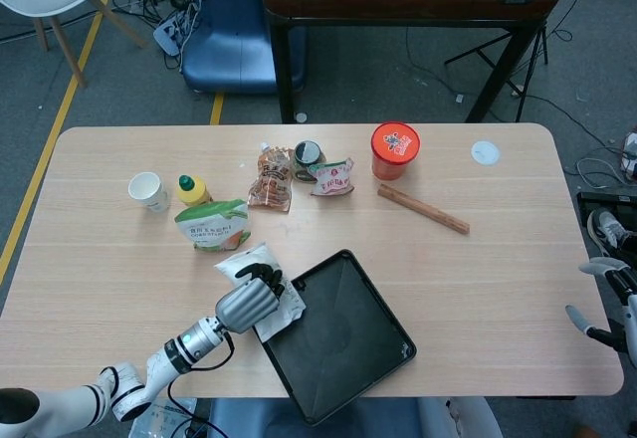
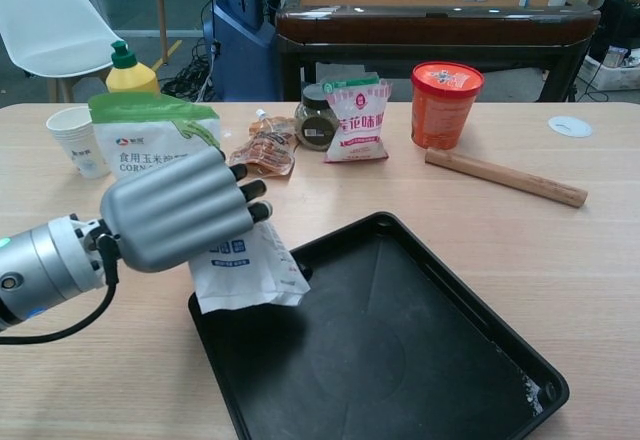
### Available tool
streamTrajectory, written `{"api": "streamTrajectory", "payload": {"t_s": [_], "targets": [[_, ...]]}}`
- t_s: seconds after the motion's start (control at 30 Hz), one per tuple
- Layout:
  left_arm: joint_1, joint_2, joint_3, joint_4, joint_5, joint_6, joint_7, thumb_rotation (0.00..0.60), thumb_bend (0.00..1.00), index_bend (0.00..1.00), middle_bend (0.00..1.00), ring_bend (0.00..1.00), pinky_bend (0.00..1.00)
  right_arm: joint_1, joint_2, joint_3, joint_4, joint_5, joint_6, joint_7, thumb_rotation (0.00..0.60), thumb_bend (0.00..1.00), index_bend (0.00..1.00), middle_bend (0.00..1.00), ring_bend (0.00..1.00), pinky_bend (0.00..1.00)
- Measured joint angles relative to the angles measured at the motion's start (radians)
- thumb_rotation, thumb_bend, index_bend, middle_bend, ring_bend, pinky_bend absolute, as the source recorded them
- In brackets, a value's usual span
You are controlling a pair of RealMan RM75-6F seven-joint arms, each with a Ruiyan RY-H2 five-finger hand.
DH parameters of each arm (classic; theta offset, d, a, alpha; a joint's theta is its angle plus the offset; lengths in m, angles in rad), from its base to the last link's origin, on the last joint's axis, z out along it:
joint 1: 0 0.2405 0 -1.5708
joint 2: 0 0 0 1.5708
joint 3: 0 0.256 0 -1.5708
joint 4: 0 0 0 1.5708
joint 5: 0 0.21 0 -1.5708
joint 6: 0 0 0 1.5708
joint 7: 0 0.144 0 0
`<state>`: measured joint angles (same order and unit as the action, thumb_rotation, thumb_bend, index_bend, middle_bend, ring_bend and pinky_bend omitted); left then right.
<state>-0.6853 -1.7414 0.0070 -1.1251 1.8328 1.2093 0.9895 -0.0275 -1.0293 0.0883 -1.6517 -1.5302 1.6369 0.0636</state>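
White and printed in blue, a small packet [image 2: 245,272] is hanging from the left robot hand [image 2: 175,210], which is gripping it from above with its fingers curled over the packet's top edge; the packet's lower end is lying over the near-left rim of the black tray [image 2: 400,360], while in the head view the packet [image 1: 267,294] is sitting half on the pale wooden counter [image 1: 498,249] and half over the tray's left corner [image 1: 343,333]. The left robot hand [image 1: 249,302] is reaching in from the counter's front edge on a silver forearm. The right robot hand [image 1: 609,304] is showing only at the far right edge of the head view, off the counter's corner and well apart from everything on it; its fingers are looking spread with nothing between them. Behind the packet, a green-topped corn starch pouch [image 2: 152,130] is standing just beside a yellow squeeze bottle [image 2: 131,68] and a paper cup [image 2: 76,140]. Further along the back, a brown snack bag [image 2: 263,146], a dark jar [image 2: 316,118] and a white-and-red seasoning packet [image 2: 357,120] are sitting close together, with a red-lidded tub [image 2: 444,102] to their right. A wooden stick [image 2: 505,177] is lying at an angle near the tub, and a small white disc [image 2: 570,126] is resting near the far right corner.
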Motion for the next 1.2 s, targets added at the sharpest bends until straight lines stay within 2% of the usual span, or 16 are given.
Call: {"api": "streamTrajectory", "payload": {"t_s": [0.3, 0.57, 0.73, 0.9, 1.07, 1.2], "targets": [[0.011, 0.010, -0.009, -0.022, -0.041, -0.061, 0.118, 0.600, 0.18, 0.45, 0.61, 0.58, 0.72, -0.002, 0.002, 0.002, -0.003, 0.001, 0.003, -0.002, 0.600, 0.19, 0.36, 0.32, 0.17, 0.17], [0.023, 0.028, -0.019, -0.071, -0.074, -0.080, 0.165, 0.600, 0.18, 0.45, 0.61, 0.58, 0.72, -0.001, 0.000, 0.003, -0.003, 0.000, 0.002, -0.003, 0.600, 0.19, 0.36, 0.32, 0.17, 0.17], [0.033, 0.034, -0.052, -0.108, -0.102, -0.060, 0.172, 0.600, 0.18, 0.45, 0.61, 0.58, 0.72, -0.002, 0.002, 0.003, -0.005, 0.003, 0.000, -0.006, 0.600, 0.19, 0.36, 0.32, 0.17, 0.17], [0.039, 0.043, -0.036, -0.110, -0.098, -0.069, 0.215, 0.600, 0.18, 0.45, 0.61, 0.58, 0.72, -0.004, -0.001, 0.004, -0.005, 0.001, 0.005, -0.005, 0.600, 0.19, 0.36, 0.32, 0.17, 0.17], [0.047, 0.045, -0.025, -0.124, -0.100, -0.068, 0.203, 0.600, 0.18, 0.45, 0.61, 0.58, 0.72, -0.004, -0.001, 0.002, -0.003, 0.002, 0.002, -0.004, 0.600, 0.19, 0.36, 0.32, 0.17, 0.17], [0.048, 0.045, -0.031, -0.139, -0.109, -0.065, 0.140, 0.600, 0.18, 0.45, 0.61, 0.58, 0.72, -0.006, 0.000, 0.004, -0.006, 0.001, 0.006, -0.005, 0.600, 0.19, 0.36, 0.32, 0.17, 0.17]]}}
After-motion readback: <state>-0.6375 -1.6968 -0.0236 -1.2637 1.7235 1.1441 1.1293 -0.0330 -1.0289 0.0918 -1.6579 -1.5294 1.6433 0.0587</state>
